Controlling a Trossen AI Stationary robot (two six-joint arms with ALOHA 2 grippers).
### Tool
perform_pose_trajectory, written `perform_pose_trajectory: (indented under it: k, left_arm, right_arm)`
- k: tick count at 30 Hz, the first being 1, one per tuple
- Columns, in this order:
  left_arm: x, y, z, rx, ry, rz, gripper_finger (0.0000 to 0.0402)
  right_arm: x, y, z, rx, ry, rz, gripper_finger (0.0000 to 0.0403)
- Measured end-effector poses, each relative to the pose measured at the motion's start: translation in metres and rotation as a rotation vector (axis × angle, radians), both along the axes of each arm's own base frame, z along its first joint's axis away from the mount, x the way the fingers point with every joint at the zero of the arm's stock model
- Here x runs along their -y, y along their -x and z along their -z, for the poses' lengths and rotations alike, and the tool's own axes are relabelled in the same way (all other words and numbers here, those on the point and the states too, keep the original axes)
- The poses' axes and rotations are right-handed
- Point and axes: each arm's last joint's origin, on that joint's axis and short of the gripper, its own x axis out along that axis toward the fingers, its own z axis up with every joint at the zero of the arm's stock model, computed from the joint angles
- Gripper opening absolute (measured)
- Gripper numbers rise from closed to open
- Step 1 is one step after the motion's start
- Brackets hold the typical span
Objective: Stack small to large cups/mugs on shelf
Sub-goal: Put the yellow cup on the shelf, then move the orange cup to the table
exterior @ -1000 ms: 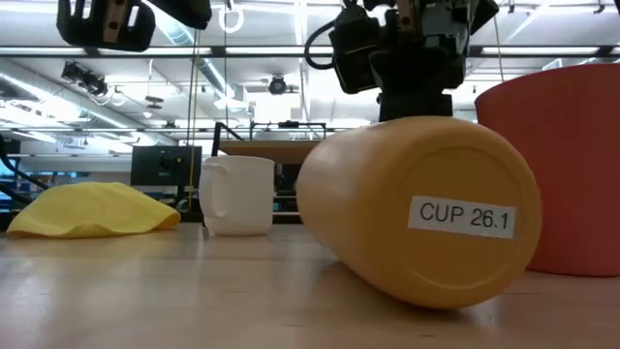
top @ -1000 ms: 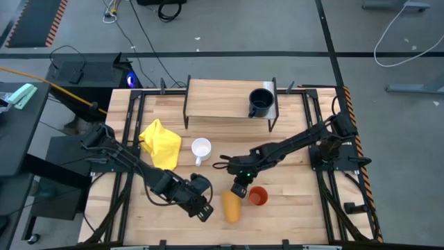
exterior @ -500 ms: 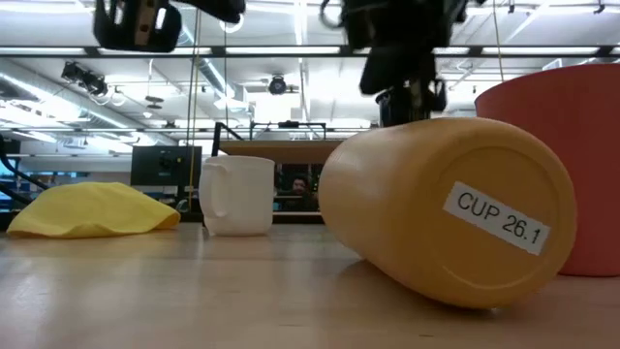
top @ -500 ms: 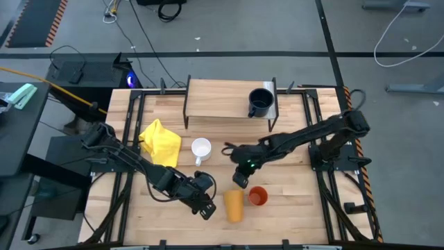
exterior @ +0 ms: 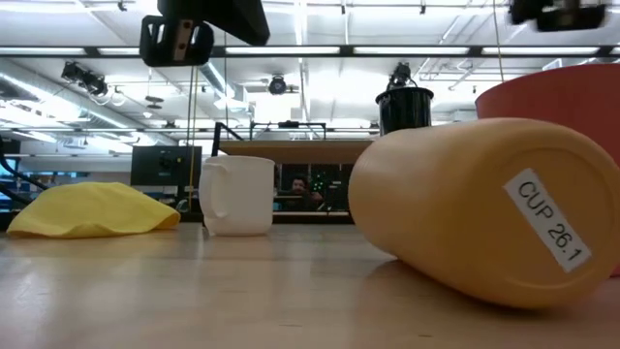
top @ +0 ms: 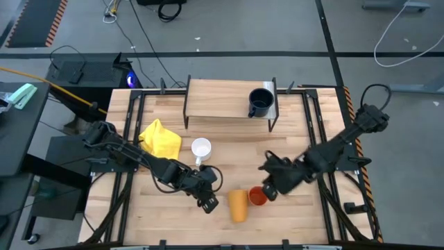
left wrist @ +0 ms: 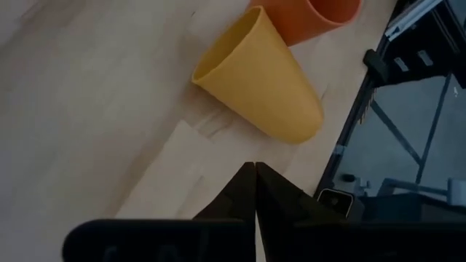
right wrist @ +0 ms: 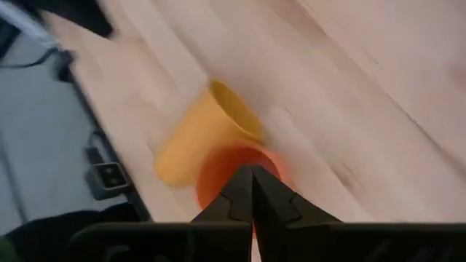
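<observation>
The yellow-orange cup [top: 238, 205] lies on its side near the table's near edge, with its labelled bottom [exterior: 552, 233] facing the low camera. The orange-red cup [top: 258, 196] stands right beside it. The white mug [top: 201, 148] stands upright mid-table. The navy mug [top: 260, 103] stands on the shelf [top: 222, 97] at its right end. My left gripper [top: 210, 203] is shut, raised just left of the yellow-orange cup [left wrist: 258, 80]. My right gripper [top: 270, 189] is shut, raised over the right side of the orange-red cup [right wrist: 233, 171].
A crumpled yellow cloth [top: 159, 139] lies left of the white mug. Black frame rails [top: 316, 149] run along both table sides. Bare wood lies between the white mug and my right arm and on the shelf left of the navy mug.
My right gripper has risen off the yellow-orange cup and swung toward the table's right, ending over the orange-red cup. The yellow-orange cup has rolled a little to the right, its label turning. My left gripper has moved right, toward that cup.
</observation>
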Motion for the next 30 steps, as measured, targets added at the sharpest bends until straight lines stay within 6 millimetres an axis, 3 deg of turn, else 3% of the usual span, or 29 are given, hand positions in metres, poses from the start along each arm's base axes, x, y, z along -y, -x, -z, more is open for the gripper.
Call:
perform_pose_trajectory:
  k: [6,12,20,30]
  left_arm:
    - [-0.006,-0.003,0.000,-0.006,0.000,0.046,0.0024]
    - [-0.007,-0.003,0.000,-0.001,-0.021,0.071,0.0012]
    - [-0.006,-0.003,0.000,-0.001,-0.026,0.130,0.0019]
    - [-0.006,-0.003,0.000,-0.001,-0.029,0.168,0.0026]
  right_arm:
    - [-0.039,0.027,0.005,-0.009,-0.097,0.101,0.0026]
    - [-0.071,0.047,0.016,0.023,-0.170,0.254,0.0045]
    - [-0.109,0.045,0.043,0.042,-0.275,0.325,0.0047]
    - [-0.127,0.056,0.067,0.170,-0.388,0.414,0.0048]
